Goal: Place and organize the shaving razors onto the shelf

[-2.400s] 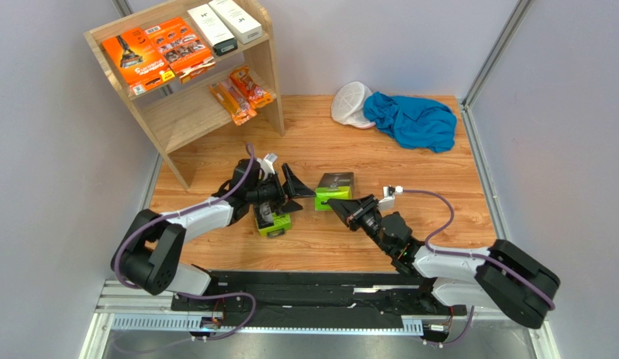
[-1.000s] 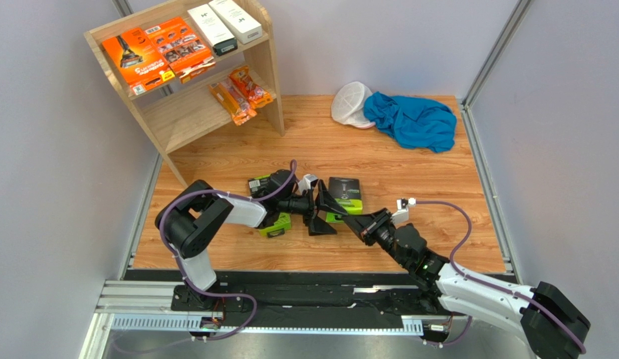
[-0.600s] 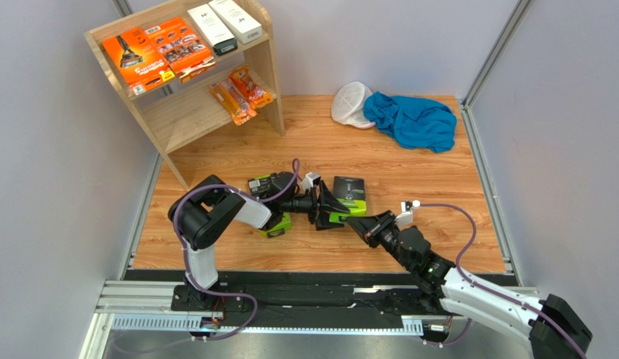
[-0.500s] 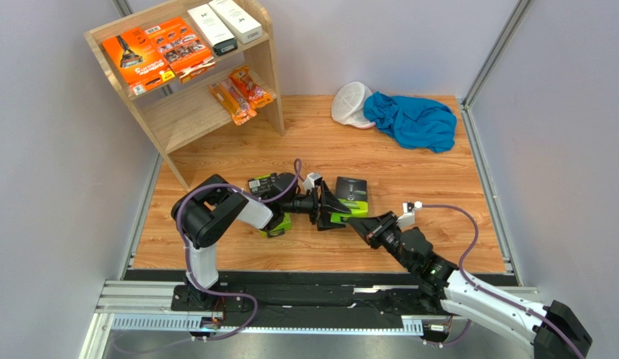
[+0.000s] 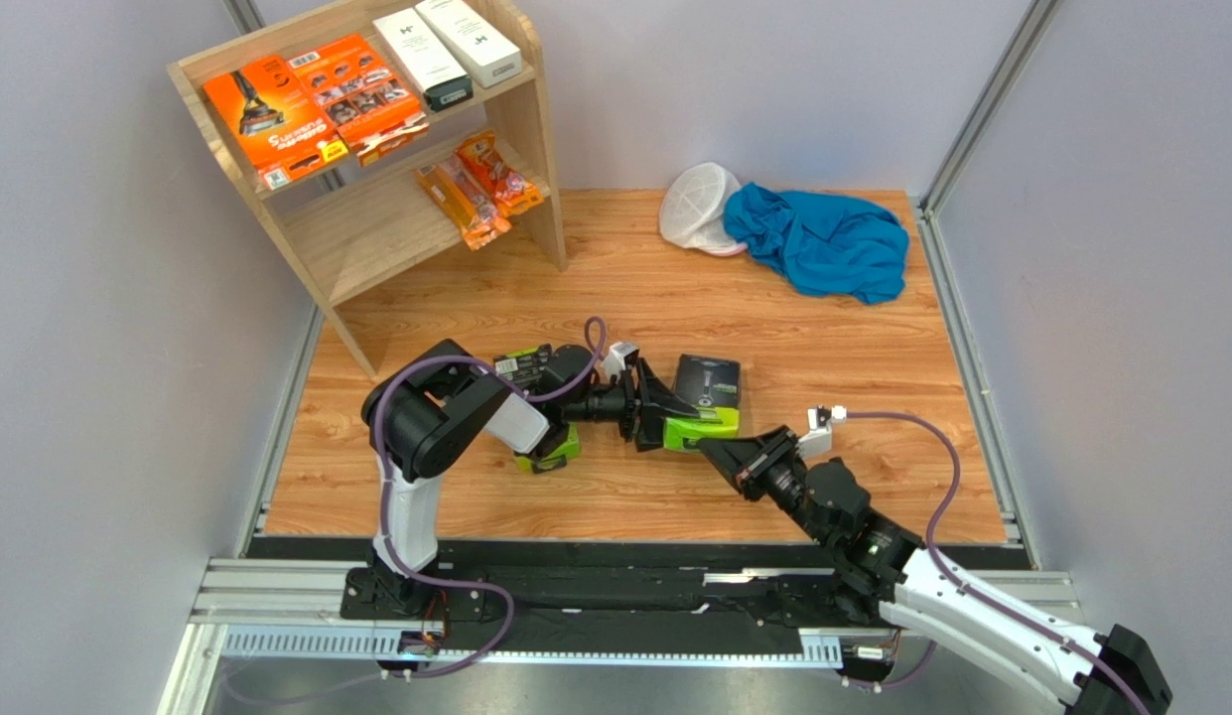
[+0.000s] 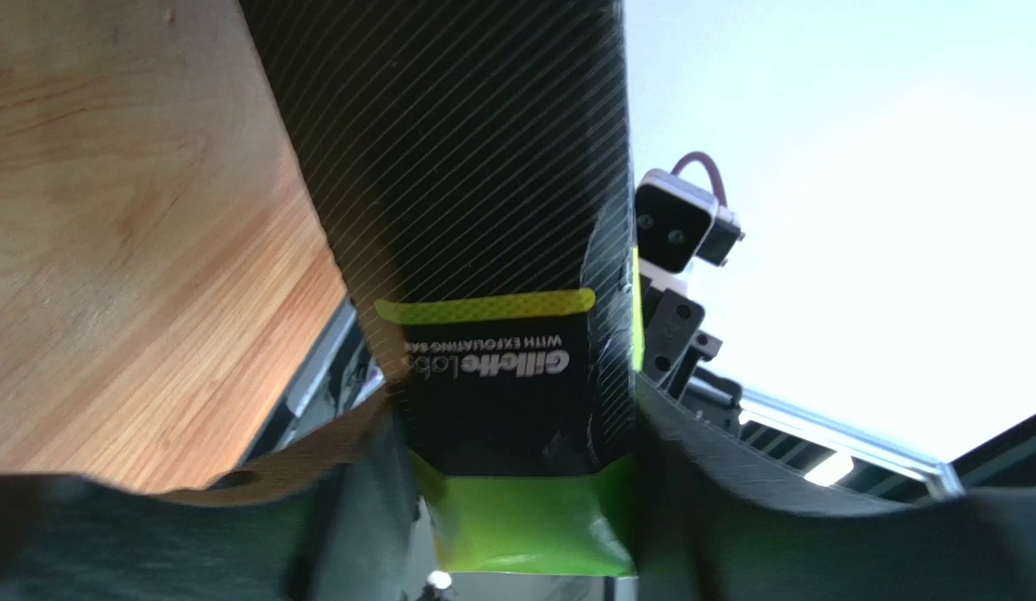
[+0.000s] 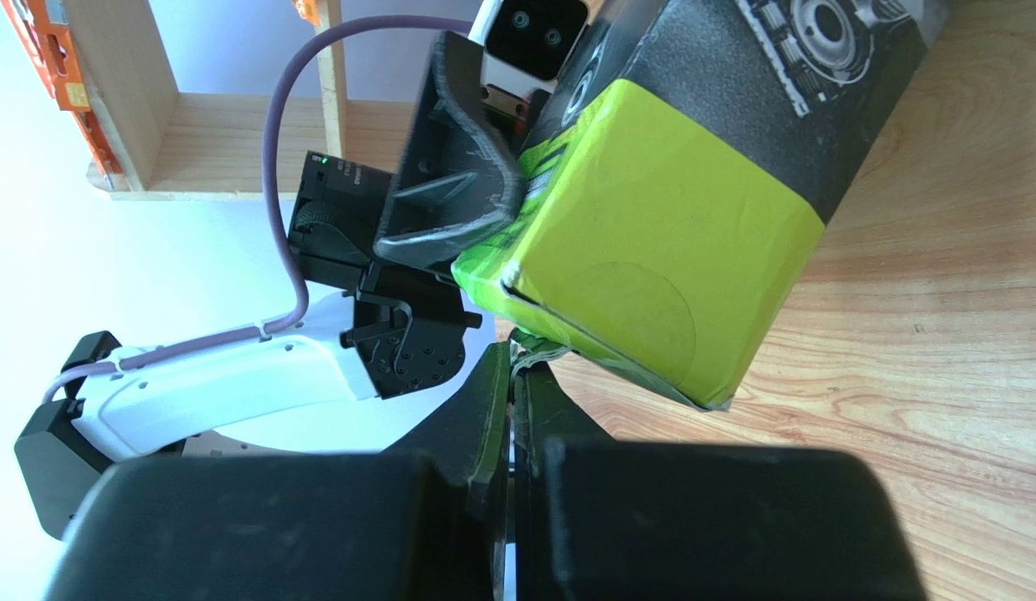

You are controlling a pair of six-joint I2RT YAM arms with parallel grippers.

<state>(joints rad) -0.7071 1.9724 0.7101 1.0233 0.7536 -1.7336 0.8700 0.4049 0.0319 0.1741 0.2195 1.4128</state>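
A black-and-lime razor pack (image 5: 704, 396) is held just above the wood floor. My left gripper (image 5: 663, 413) is closing on its sides; the left wrist view shows the pack (image 6: 485, 188) between my fingers (image 6: 748, 476). My right gripper (image 5: 716, 447) is shut, pinching a thin flap at the pack's lime end (image 7: 661, 238), with its jaw tips (image 7: 519, 363) pressed together. A second black-and-lime pack (image 5: 522, 362) lies under my left arm. The shelf (image 5: 544, 134) holds two flat orange packs (image 5: 271, 119), two white boxes (image 5: 423, 57) and, on the lower tier, two small orange packets (image 5: 462, 201).
A blue cloth (image 5: 819, 239) and a white mesh cap (image 5: 696, 209) lie at the back right of the floor. Grey walls close in both sides. The arms' black base rail (image 5: 622, 596) runs along the near edge.
My left gripper, open beside the pack 2.4 s ago, is closing on it. Both grippers and the pack have drifted right, and my left arm has folded in.
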